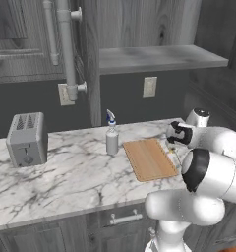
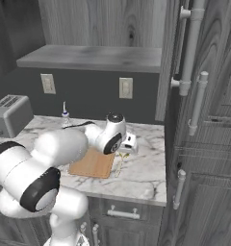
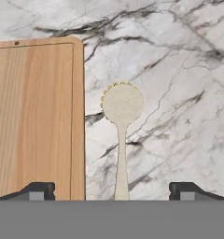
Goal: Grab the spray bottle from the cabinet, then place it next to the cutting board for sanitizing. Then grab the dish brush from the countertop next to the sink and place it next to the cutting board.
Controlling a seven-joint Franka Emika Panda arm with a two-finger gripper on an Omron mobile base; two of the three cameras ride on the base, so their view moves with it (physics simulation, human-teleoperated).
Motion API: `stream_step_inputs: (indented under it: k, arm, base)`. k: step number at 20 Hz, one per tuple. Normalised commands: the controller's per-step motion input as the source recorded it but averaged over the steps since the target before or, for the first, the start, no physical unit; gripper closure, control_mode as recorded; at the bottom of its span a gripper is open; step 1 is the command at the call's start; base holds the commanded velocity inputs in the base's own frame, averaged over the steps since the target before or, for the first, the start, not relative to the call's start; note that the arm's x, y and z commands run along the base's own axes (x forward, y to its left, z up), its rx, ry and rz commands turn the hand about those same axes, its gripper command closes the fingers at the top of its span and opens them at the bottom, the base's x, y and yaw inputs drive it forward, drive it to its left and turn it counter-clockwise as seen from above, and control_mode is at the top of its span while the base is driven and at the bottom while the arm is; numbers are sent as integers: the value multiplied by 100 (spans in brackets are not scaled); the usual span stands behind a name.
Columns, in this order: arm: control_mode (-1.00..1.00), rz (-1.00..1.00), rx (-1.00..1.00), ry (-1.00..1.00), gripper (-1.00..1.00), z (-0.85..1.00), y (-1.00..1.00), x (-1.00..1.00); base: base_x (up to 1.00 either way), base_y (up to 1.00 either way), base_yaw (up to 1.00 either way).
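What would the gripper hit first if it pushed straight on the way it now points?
Probably the dish brush, lying on the countertop beside the cutting board: the open gripper straddles its handle. Depth is unclear.

You see a glossy white arm (image 1: 208,172) built from rounded, bulbous segments with black joint bands. Beside the cutting board (image 1: 149,158), its gripper (image 3: 112,190) shows two small dark finger tips.
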Motion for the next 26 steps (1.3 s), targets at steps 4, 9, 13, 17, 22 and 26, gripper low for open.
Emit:
stream_step_inputs:
  k: [4,9,13,17,22,26]
  arm:
    - [-100,0,-13,-15,-100,100,49,-57]
    - [-100,0,-2,-5,-100,100,31,-60]
    - [-100,0,0,-5,-100,100,21,-76]
    - [-100,0,2,-6,-100,100,7,-84]
    - [-100,0,1,-23,-100,99,23,-83]
    - [-100,0,2,-28,-100,96,30,-64]
  base:
    - [0,0,0]
    - [0,0,0]
    - [0,0,0]
    - [0,0,0]
    - [0,0,0]
    - [0,0,0]
